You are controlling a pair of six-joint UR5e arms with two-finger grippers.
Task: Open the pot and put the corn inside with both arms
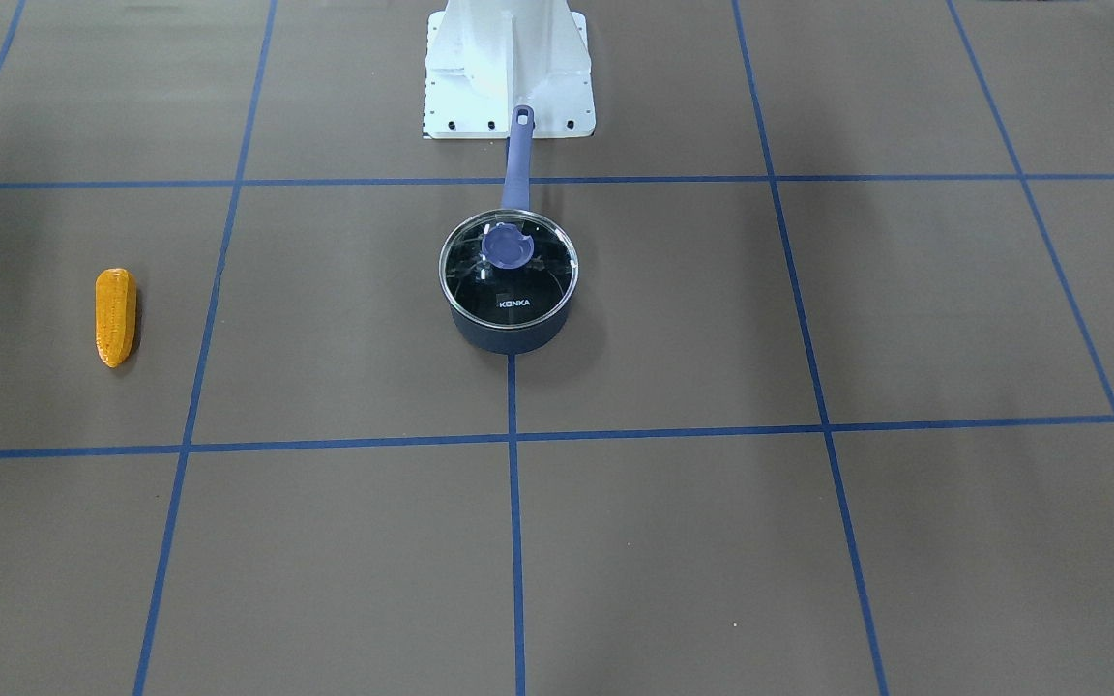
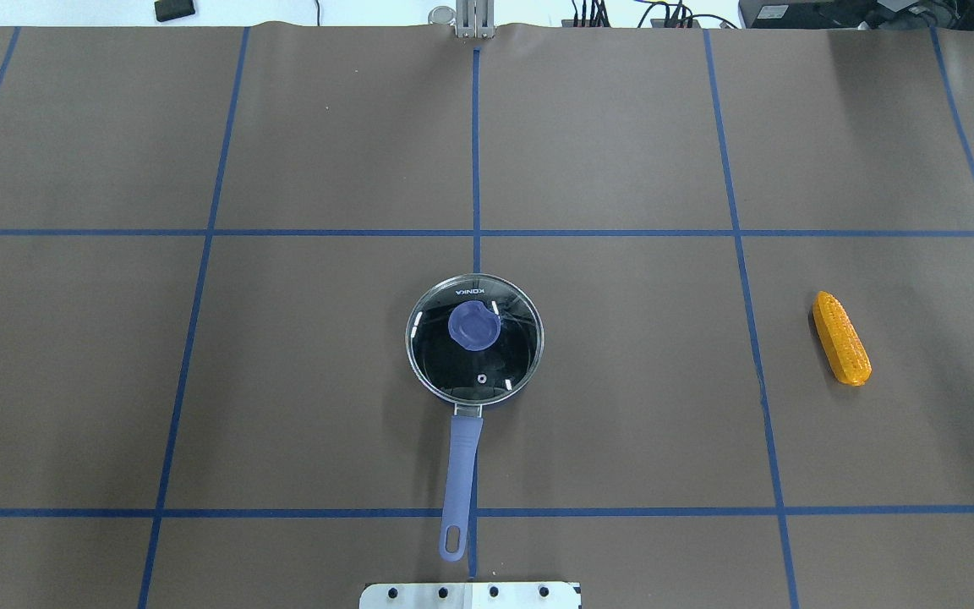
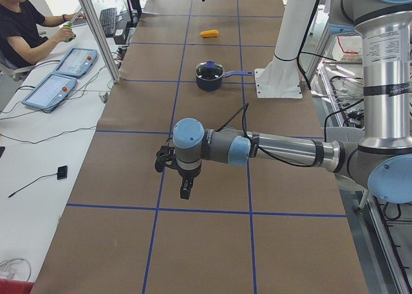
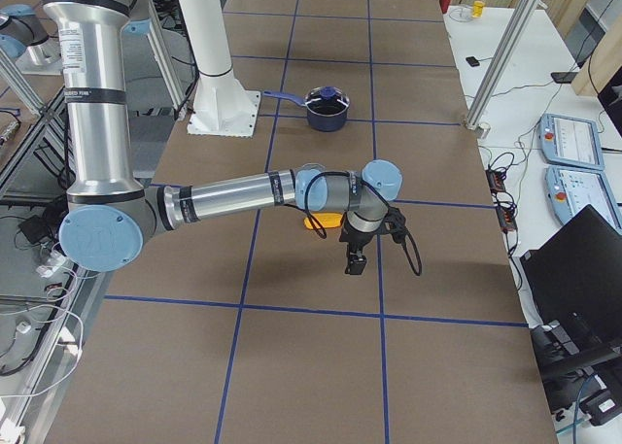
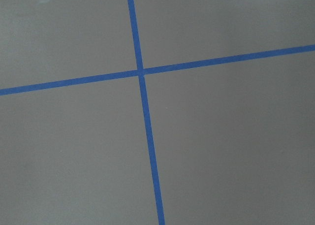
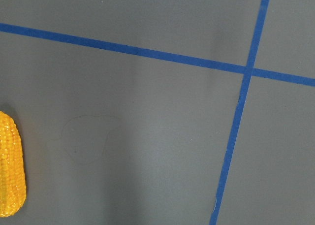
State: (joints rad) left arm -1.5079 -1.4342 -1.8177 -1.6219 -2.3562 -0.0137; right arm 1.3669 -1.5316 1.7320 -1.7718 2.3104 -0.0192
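Grey left arm [image 3: 283, 151], right arm [image 4: 233, 193] level; left gripper [image 3: 185, 191], right gripper [image 4: 356, 263] down; openness unclear.

**Soft, even overhead light; sharp outer views, duller wrist views**

The brown counter [image 1: 673, 541] is lit evenly from above, with only broad, faint dim patches toward its edges. The pot [image 1: 509, 333] and the corn [image 1: 116, 316] cast small, soft-edged shadows close beside them. Short white glints sit on the glass lid [image 2: 453, 364]. Both wrist views look greyer and slightly soft. The strip beyond the counter in the overhead view is washed out white.
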